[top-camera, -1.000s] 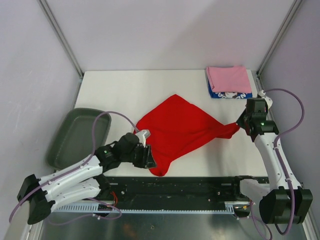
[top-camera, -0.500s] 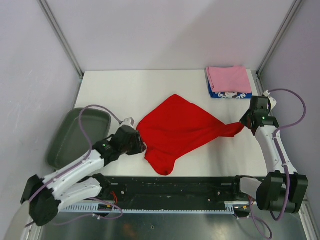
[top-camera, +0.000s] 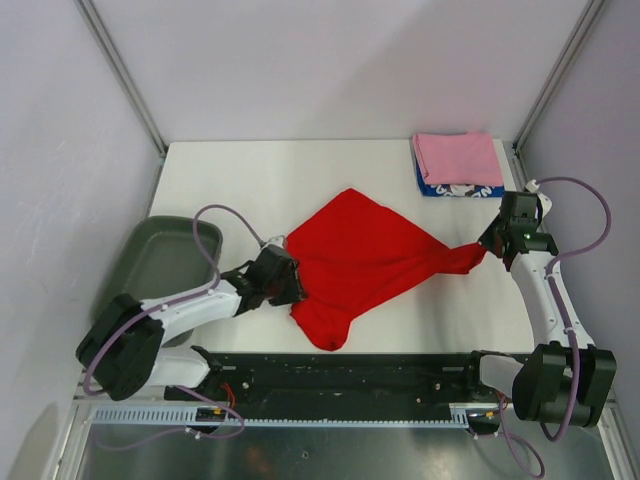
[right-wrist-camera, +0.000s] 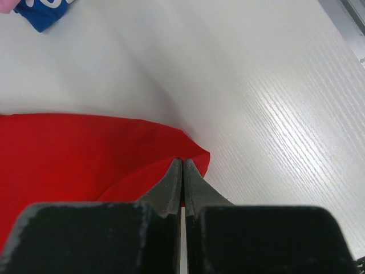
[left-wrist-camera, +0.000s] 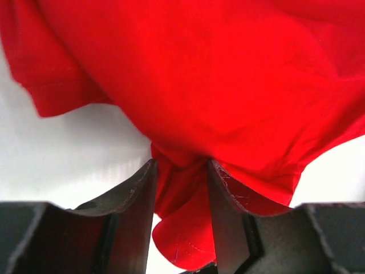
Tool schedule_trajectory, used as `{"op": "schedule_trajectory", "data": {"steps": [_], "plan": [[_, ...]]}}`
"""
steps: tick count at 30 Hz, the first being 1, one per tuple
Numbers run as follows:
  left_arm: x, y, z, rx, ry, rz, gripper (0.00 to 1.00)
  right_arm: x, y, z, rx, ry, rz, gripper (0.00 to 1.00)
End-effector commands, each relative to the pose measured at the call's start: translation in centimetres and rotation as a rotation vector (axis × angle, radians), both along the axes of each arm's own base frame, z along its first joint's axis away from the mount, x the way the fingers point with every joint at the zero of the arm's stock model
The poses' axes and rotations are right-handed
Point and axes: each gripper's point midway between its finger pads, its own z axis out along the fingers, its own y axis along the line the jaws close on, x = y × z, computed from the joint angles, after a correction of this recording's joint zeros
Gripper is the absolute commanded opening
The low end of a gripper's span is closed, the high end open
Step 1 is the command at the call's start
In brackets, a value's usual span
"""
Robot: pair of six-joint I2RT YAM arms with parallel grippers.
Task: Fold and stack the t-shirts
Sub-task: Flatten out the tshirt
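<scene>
Observing the red t-shirt (top-camera: 365,255) spread mid-way across the table (top-camera: 230,180). Right gripper (top-camera: 487,250) fingers are together, clamped on its drawn-out right corner. Left gripper (left-wrist-camera: 179,171) fingers stand apart around bunched left-edge cloth — whether they pinch it, I cannot tell.

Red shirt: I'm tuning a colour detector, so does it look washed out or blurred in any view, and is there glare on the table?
Top external: red shirt evenly lit and sharp. Left wrist: the red is vivid, folds clearly show. Right wrist: bright sheen on the table, soft shadow beside the cloth, blue shirt sharp.
</scene>
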Motion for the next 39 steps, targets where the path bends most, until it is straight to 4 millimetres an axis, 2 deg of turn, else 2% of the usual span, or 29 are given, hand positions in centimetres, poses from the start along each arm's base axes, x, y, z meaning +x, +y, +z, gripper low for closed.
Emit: {"op": "schedule_trajectory", "data": {"steps": [1,3,5,7,9,10,12,17,21,25,30,33,36,39], "plan": [[2.1,-2.3,0.5,-0.08,-0.06,-0.023,0.45,0.5,0.0,1.3,0.008,-0.06,-0.001,0.0],[2.2,-2.5,-0.1,-0.078,-0.05,-0.028,0.44,0.4,0.1,1.4,0.009,-0.061,0.001,0.0],[2.3,-2.7,-0.6,-0.074,-0.039,-0.031,0.37,0.4,0.1,1.4,0.011,-0.062,0.005,0.0],[2.5,-2.8,-0.3,-0.08,-0.044,-0.03,0.24,0.3,0.2,1.5,0.012,-0.064,0.009,0.0],[2.9,-2.9,1.4,-0.105,-0.087,-0.028,0.1,0.3,0.2,1.9,0.008,-0.074,0.013,0.0],[3.2,-2.9,2.8,-0.117,-0.117,-0.022,0.05,0.3,0.2,2.1,0.007,-0.081,0.016,0.0],[3.8,-2.3,6.2,-0.131,-0.192,-0.003,0.01,0.2,0.3,2.6,0.007,-0.101,0.019,0.0],[4.4,0.6,16.7,-0.161,-0.426,0.05,0.0,-0.1,0.6,4.6,0.025,-0.164,0.017,0.0],[2.7,2.7,24.4,-0.219,-0.599,0.052,0.0,-0.8,1.0,7.9,0.046,-0.247,0.007,0.0],[0.3,5.0,30.2,-0.288,-0.744,0.062,0.0,-2.3,1.1,12.3,0.057,-0.359,-0.015,0.0],[-2.5,7.7,36.6,-0.379,-0.904,0.099,0.0,-4.7,1.7,18.5,0.069,-0.511,-0.008,0.0],[-3.6,8.7,39.8,-0.416,-0.969,0.108,0.0,-6.0,2.3,21.8,0.076,-0.588,0.017,0.0],[-3.8,9.3,41.7,-0.426,-1.003,0.129,0.0,-6.8,3.0,24.9,0.079,-0.655,0.051,0.0],[-2.8,9.7,42.5,-0.404,-1.005,0.179,0.0,-6.5,3.7,26.8,0.09,-0.699,0.098,0.0]]}}
